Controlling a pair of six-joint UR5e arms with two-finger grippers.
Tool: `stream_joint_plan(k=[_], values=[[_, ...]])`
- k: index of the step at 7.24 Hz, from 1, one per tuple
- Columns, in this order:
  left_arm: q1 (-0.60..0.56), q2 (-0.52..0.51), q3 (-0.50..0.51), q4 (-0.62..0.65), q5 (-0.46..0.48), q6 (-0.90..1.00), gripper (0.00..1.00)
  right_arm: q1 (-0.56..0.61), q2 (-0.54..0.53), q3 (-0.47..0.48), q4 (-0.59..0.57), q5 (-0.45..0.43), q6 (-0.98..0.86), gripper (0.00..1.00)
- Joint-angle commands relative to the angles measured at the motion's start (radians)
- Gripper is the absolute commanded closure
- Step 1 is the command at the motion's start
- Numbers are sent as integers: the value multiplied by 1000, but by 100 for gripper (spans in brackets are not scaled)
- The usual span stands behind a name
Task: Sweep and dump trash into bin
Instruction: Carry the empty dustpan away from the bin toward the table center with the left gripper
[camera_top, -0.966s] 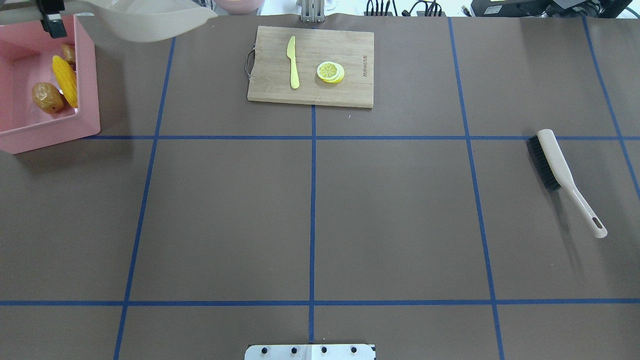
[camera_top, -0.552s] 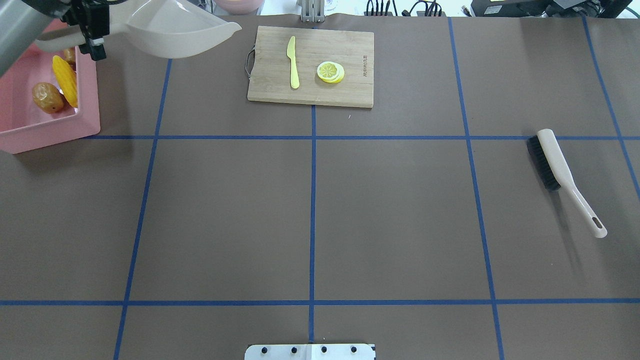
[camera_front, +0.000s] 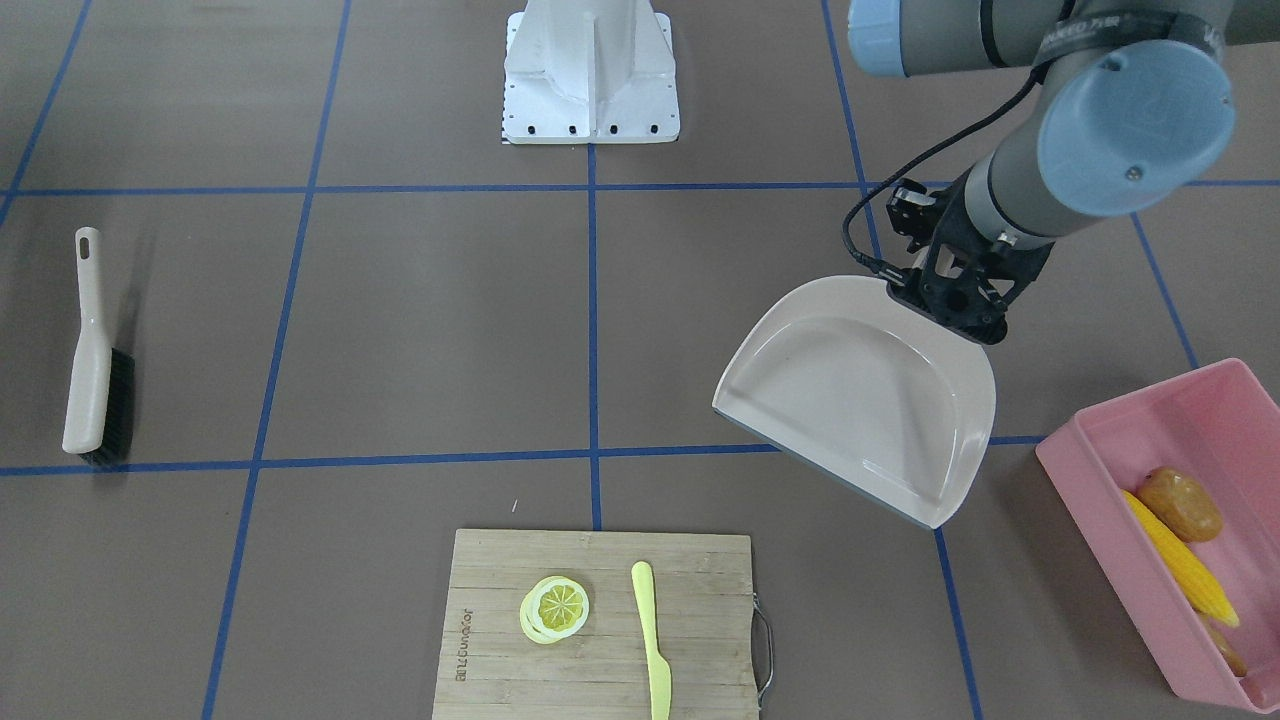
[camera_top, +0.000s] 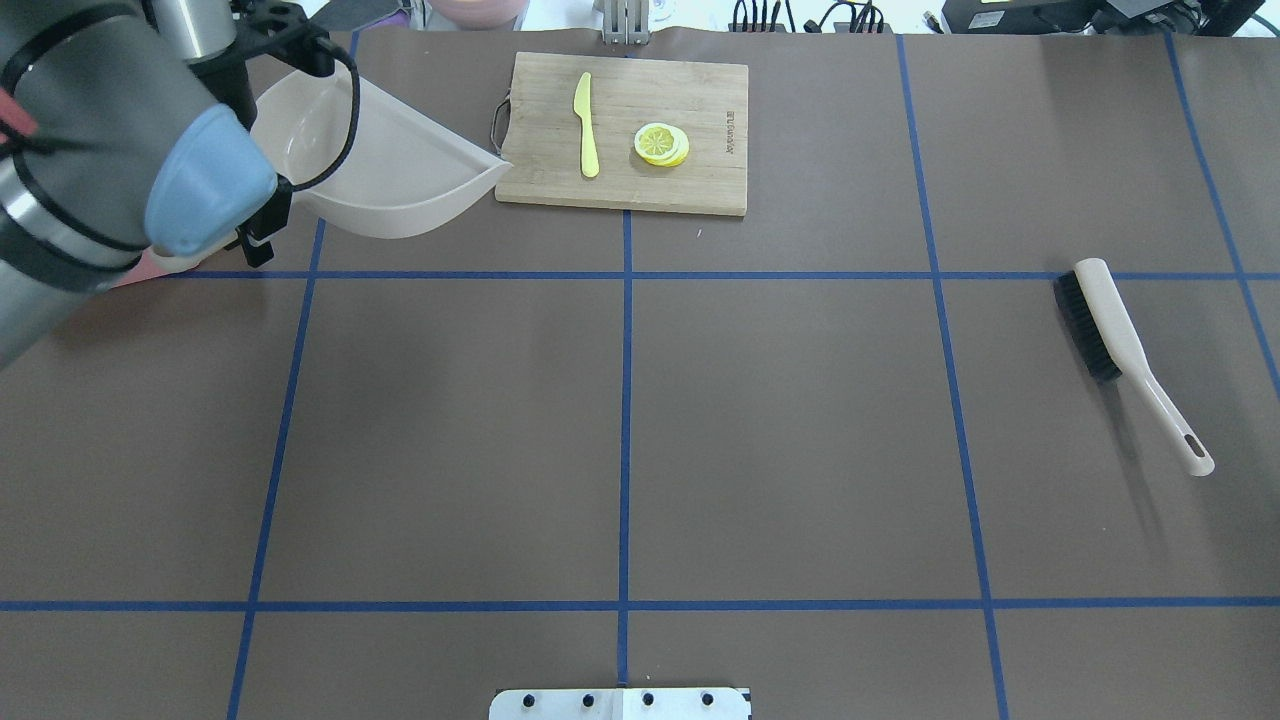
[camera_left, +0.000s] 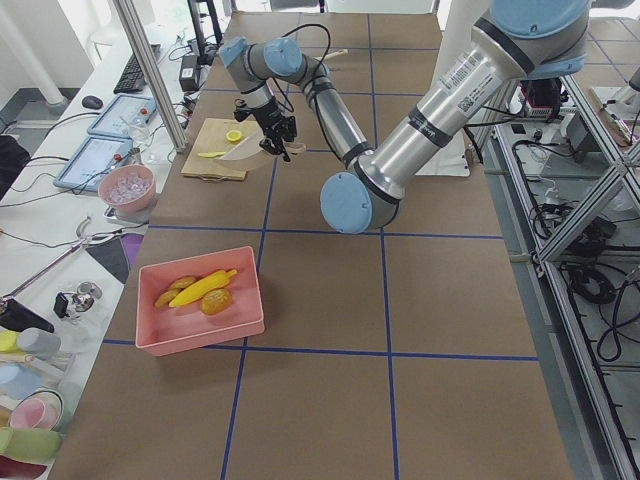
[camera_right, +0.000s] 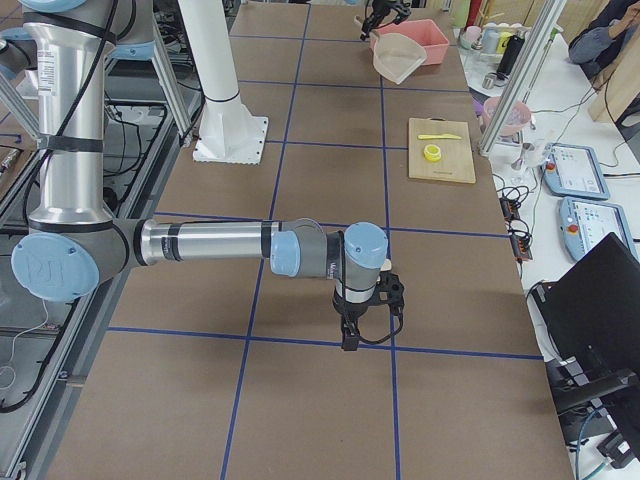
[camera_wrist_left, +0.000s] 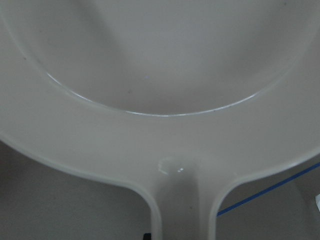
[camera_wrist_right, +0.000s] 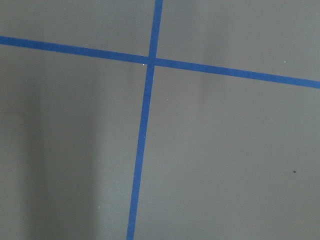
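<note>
The empty beige dustpan (camera_front: 860, 400) hangs tilted over the table, its mouth toward the cutting board. My left gripper (camera_front: 948, 298) is shut on its handle, which shows at the bottom of the left wrist view under the pan (camera_wrist_left: 160, 75). The pink bin (camera_front: 1150, 410) stands beside it at the table's left end. It holds the trash: a yellow corn cob (camera_front: 1185, 570), a brown-orange potato (camera_front: 1180, 503) and a tan ginger root (camera_left: 168, 296). In the overhead view my left arm hides the bin. My right gripper (camera_right: 365, 322) hangs low over bare table; whether it is open or shut I cannot tell.
A wooden cutting board (camera_top: 700, 110) at the far middle carries a pale yellow knife (camera_top: 585, 125) and a lemon slice (camera_top: 661, 143). A beige brush (camera_top: 1110, 330) with black bristles lies on the right half. The robot's base plate (camera_top: 620, 703) sits at the near edge.
My left arm has carried the dustpan away from above the bin, rightward and nearer over the table. The arm now covers the bin in the overhead view. The brush and board have not moved.
</note>
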Motion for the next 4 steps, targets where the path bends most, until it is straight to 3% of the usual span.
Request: stream_joint_plan(k=[1,3,4], values=[[92,120,-119,-243,7,-149,100,0,0,0,0,0,-1,0],[161,197,-134,-415,13,-145,100,0,0,0,0,0,-1,0],[192,216,-126,-518,69,-128,100,0,0,0,0,2,-1,0]])
